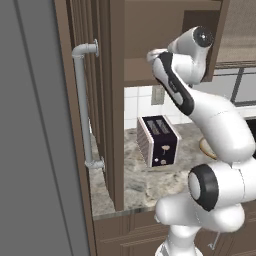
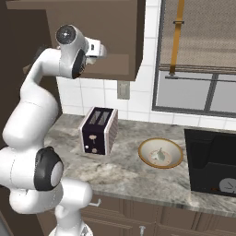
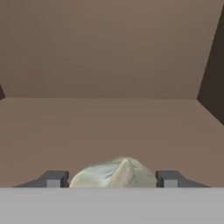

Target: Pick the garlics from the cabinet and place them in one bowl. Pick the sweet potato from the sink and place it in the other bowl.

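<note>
A speckled grey-brown stone counter (image 2: 124, 173) runs along a wall of white tiles (image 2: 92, 94), with dark brown drawer fronts below it. On the counter stands a toaster (image 2: 98, 131) with a dark face and pale ribbed sides, and to its right a shallow tan bowl (image 2: 161, 153) with one off-white garlic (image 2: 159, 153) lying in it. Further right the black sink (image 2: 213, 161) is sunk into the counter, and above it a window (image 2: 198, 92) has a woven blind (image 2: 203, 32) drawn partway down. At the far left of the left base view a tall plain grey surface stands beside the brown woodwork, which bears a pipe handle. The dark brown wall cabinet (image 2: 106, 37) hangs above the toaster, and the white arm reaches up so that its hand is inside the open shelf compartment. In the hand view the cabinet's flat brown shelf floor (image 3: 109, 131) stretches away to a plain back wall, with a darker side wall at the right. The pincer (image 3: 112, 179) sits low on that floor, its two dark fingertips (image 3: 53, 179) spread apart, one on each side of the second garlic (image 3: 114, 174). That bulb lies on the shelf directly between the tips, very near the hand, its pointed tip up; a narrow gap shows on each side, so it is straddled and I cannot tell any contact.
</note>
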Available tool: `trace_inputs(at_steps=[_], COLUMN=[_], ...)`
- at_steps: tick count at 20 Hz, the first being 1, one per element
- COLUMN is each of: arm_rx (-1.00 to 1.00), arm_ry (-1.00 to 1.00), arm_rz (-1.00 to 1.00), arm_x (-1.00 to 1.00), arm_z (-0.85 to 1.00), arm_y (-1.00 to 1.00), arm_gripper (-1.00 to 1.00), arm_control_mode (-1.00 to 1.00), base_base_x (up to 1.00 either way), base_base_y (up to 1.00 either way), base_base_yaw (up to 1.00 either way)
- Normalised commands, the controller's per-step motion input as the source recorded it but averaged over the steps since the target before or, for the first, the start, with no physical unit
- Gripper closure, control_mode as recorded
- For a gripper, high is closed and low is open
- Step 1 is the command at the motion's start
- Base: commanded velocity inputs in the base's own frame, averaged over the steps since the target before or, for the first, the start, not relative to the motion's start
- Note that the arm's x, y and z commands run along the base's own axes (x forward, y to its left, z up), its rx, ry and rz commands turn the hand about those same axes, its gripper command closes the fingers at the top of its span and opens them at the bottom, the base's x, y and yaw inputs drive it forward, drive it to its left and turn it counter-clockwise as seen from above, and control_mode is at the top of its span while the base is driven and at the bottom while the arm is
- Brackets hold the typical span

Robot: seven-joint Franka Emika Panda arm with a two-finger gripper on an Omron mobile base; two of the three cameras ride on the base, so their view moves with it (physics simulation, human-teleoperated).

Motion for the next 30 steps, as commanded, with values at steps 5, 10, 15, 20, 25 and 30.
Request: trace_inputs(at_steps=[5,10,15,20,25,30], arm_rx=[0.00,0.00,0.02,0.06,0.06,0.02], arm_ry=[-0.01,0.00,0.00,0.01,0.06,0.17], arm_rz=[-0.07,-0.07,-0.03,-0.01,0.00,-0.11], arm_x=[-0.96,-1.00,-1.00,-1.00,-0.94,-0.70], arm_z=[0.01,0.18,0.13,0.00,0.00,-0.17], arm_y=[0.00,0.00,0.00,-0.08,-0.18,-0.40], arm_gripper=[1.00,1.00,1.00,1.00,1.00,1.00], arm_control_mode=[-1.00,-1.00,-1.00,-1.00,-1.00,-1.00], base_base_x=[0.00,0.00,0.00,0.00,0.00,0.00], base_base_y=[0.00,0.00,0.00,0.00,0.00,0.00], base_base_yaw=[0.00,0.00,0.00,0.00,0.00,0.00])
